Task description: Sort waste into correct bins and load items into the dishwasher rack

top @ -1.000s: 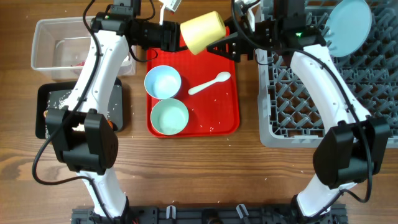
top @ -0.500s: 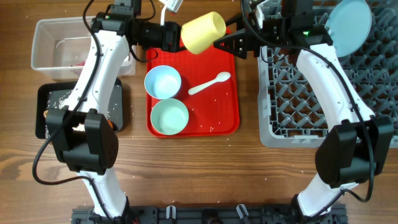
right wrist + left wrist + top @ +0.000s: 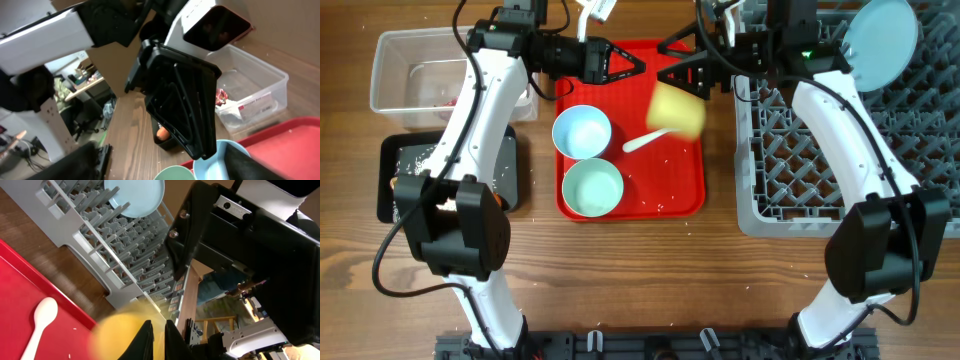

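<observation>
Left gripper [image 3: 628,65]: fingertips parted by a narrow gap in the left wrist view, holding nothing. It points right, over the far left part of the red tray [image 3: 685,195].

Right gripper [image 3: 666,61]: fingers spread wide, holding nothing. It points left, over the far right edge of the tray. The two grippers face each other, near but apart.

Yellow cup [image 3: 678,108]: motion-blurred and free of both grippers. It sits over the right half of the tray, overlapping the bowl end of the white spoon [image 3: 650,138]. Whether it touches the tray cannot be told.

Left arm: runs from the near edge up the left side of the worktop [image 3: 620,270], past the black tray [image 3: 390,160]. It bends right beside the clear tub [image 3: 395,60].

Right arm: runs up over the grey dishwasher rack [image 3: 770,190] and bends left at its far corner.

On the tray, left half: the pale blue bowl [image 3: 582,130] and, just nearer, the blue-green bowl [image 3: 592,187].

Pale blue plate [image 3: 880,40]: stands in the far part of the rack.
</observation>
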Motion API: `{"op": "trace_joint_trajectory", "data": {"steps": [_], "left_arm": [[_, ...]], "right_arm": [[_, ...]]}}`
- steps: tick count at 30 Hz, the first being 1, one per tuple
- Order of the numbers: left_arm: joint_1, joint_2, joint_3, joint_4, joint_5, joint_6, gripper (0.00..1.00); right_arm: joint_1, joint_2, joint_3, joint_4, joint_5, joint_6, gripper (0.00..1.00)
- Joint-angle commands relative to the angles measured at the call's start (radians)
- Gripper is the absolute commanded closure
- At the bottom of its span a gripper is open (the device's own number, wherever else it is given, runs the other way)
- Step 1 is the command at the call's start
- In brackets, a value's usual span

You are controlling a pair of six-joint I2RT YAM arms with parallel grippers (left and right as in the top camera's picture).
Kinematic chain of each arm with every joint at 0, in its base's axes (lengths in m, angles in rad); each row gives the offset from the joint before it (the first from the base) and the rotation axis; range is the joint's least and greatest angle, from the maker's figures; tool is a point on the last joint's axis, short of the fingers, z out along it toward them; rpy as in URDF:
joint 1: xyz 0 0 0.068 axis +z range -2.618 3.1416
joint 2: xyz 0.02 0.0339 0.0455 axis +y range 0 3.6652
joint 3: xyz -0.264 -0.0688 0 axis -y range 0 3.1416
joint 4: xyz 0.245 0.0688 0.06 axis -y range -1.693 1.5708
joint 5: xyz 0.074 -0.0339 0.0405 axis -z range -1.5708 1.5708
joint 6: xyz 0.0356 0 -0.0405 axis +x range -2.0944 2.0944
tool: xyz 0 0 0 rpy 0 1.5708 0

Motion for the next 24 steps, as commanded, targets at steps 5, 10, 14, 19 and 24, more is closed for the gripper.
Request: {"op": "trace_joint_trajectory", "data": {"steps": [5, 10, 14, 19, 24], "left_arm": [[-0.018, -0.017, 0.009, -0.031, -0.064, 0.012, 0.9], [-0.228, -0.013, 0.005, -0.275, -0.692, 0.019, 0.65], [-0.291, -0.01, -0.097, -0.411, -0.88, -0.13, 0.46], [-0.294, -0.01, -0.303, -0.351, -0.869, -0.278, 0.44], [-0.322, -0.01, -0.334, -0.244, -0.772, -0.322, 0.44]], "right_arm": [[0.023, -0.013, 0.001, -0.107, 0.203, -0.028, 0.32], [-0.106, -0.019, 0.003, -0.226, 0.267, -0.028, 0.16], [-0.199, -0.022, 0.003, -0.319, 0.269, -0.058, 0.14], [-0.206, -0.022, 0.003, -0.4, 0.333, -0.089, 0.14], [-0.206, -0.022, 0.003, -0.418, 0.341, -0.088, 0.14]]}}
